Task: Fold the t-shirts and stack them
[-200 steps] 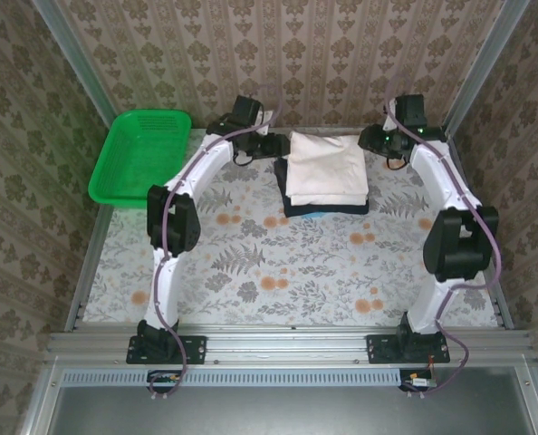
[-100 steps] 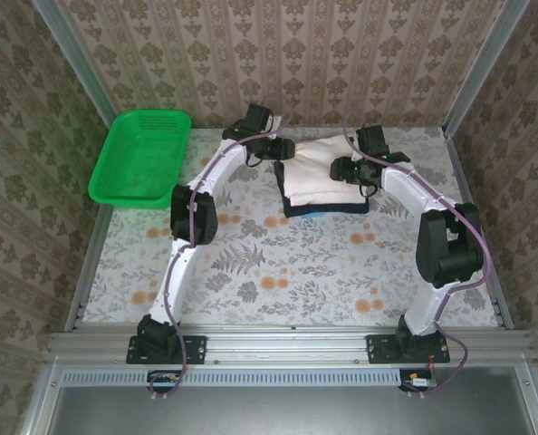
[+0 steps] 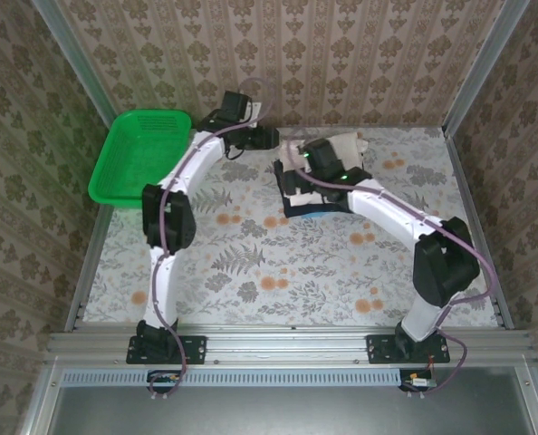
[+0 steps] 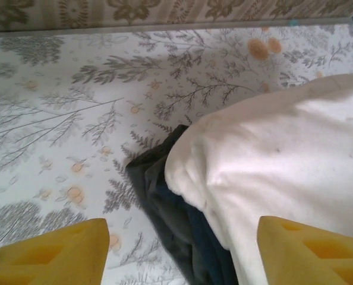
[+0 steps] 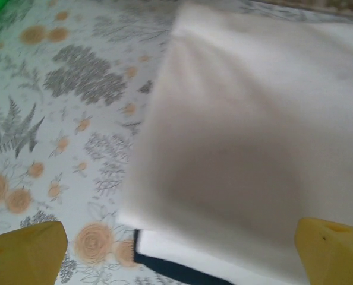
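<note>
Stack of t-shirts [image 3: 303, 192] sits at the far centre of the floral surface [image 3: 278, 263]: cream-white ones on top, dark navy one [image 4: 182, 237] at the bottom w/ its edge poking out on the near & left sides. In the overhead view the top cream shirt [image 5: 254, 119] looks rumpled at its far end, not lying flat. Left claw [image 4: 179, 255] hangs just beside the stack's far-left corner, yellow fingers [image 4: 46, 252] spread wide, nothing pinched btwn them; below it the cream fold overlaps the dark layer, which rests on the surface. Right arm reaches across over the stack, and the right claw [image 5: 176, 252] hovers above the cream top near its left edge, fingers also wide apart & gripping nothing. That wrist pic is blurred, so fine creases can't be made out. Green mesh basket [image 3: 142, 154] rests at the far-left edge of the surface, well apart from the stack
</note>
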{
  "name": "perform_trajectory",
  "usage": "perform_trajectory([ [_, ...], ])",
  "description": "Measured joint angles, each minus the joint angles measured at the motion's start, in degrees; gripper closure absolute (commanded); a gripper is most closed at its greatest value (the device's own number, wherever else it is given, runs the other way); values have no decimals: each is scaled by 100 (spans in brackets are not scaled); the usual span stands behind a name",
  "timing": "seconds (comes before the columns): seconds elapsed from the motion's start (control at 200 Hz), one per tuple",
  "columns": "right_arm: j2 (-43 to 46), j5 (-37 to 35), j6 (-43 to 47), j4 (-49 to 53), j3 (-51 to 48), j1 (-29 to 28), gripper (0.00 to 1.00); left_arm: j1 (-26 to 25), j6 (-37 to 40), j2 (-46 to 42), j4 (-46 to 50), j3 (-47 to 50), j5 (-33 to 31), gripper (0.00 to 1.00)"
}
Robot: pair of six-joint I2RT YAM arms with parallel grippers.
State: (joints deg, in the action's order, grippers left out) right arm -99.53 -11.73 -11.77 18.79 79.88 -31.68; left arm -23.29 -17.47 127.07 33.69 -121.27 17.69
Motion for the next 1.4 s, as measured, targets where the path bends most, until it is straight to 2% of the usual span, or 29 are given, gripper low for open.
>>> perform_trajectory([
  [0.06,-356,-372,151,-24,229,-267,0,190,-44,-730,-330,1054,7,20],
  [0.115,-785,-802,304,-44,557,-492,0,492,-166,-1506,-732,2212,22,2],
  [0.13,-927,-938,350,-42,660,-557,0,595,-157,-1727,-822,2490,35,1],
  [0.22,-1816,-1923,632,28,1408,-881,0,1298,-391,-2868,-1340,4118,-46,0],
  [0.3,-2588,-2756,822,221,2127,-1080,0,1823,-476,-3685,-1521,5130,-203,0],
  [0.4,-3296,-3744,1067,398,2736,-1296,0,1941,-481,-4382,-1626,5893,-363,0],
  [0.495,-3606,-4422,1279,470,2933,-1394,0,1908,-479,-4813,-1742,6422,-422,0],
  [0.71,-3919,-5554,1504,643,3158,-1379,0,1932,-474,-4946,-1838,6942,-540,0],
  [0.825,-4089,-5882,1469,861,3305,-1314,0,1932,-450,-4837,-1945,6948,-535,0],
  [1.16,-4229,-5967,1110,1427,3226,-981,0,1963,-433,-4553,-2061,6948,-481,0],
  [1.4,-3779,-5652,1617,826,2446,-295,0,1963,-433,-4334,-2111,6832,-420,0],
])
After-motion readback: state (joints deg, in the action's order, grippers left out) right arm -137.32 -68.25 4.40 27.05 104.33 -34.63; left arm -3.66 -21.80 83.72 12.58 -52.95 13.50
